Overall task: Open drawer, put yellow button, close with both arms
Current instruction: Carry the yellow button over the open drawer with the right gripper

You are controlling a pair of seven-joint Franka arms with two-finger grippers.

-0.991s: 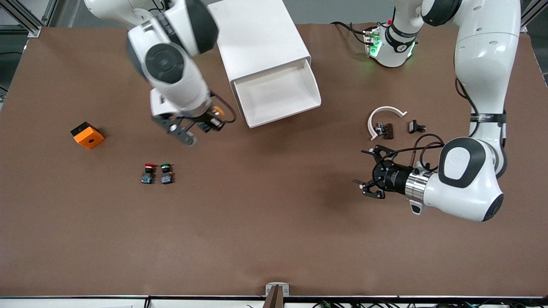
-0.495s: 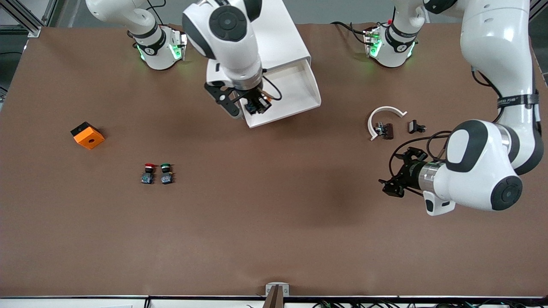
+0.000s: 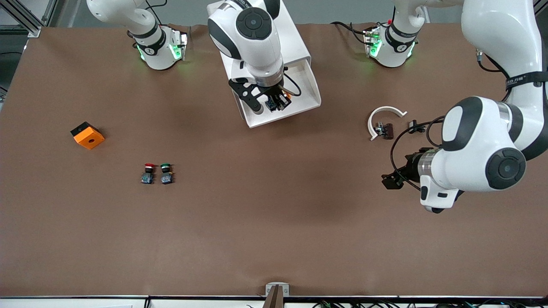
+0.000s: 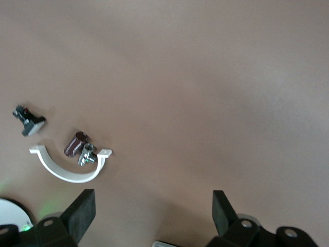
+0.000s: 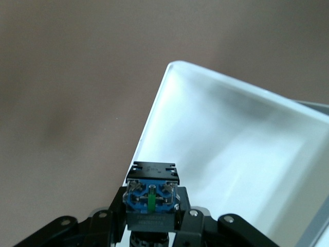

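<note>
The top drawer [image 3: 306,92] of the white cabinet [image 3: 295,40] stands pulled out, its white tray open. My right gripper [image 3: 274,102] hangs over the tray, shut on the yellow button [image 3: 286,96]. The right wrist view shows the button's blue base [image 5: 152,195] clamped between the fingers, over the drawer's corner [image 5: 175,69]. My left gripper [image 3: 391,180] is open and empty, high over bare table near the left arm's end; its fingertips [image 4: 82,208] show wide apart in the left wrist view.
A red-capped button [image 3: 148,173] and a green-capped button [image 3: 166,173] stand side by side toward the right arm's end. An orange block [image 3: 87,135] lies farther that way. A white curved piece [image 3: 385,116] with small dark parts [image 3: 384,129] lies near the left gripper.
My right gripper has carried the yellow button from beside the cabinet to over the open drawer. My left arm has drawn back toward its end of the table.
</note>
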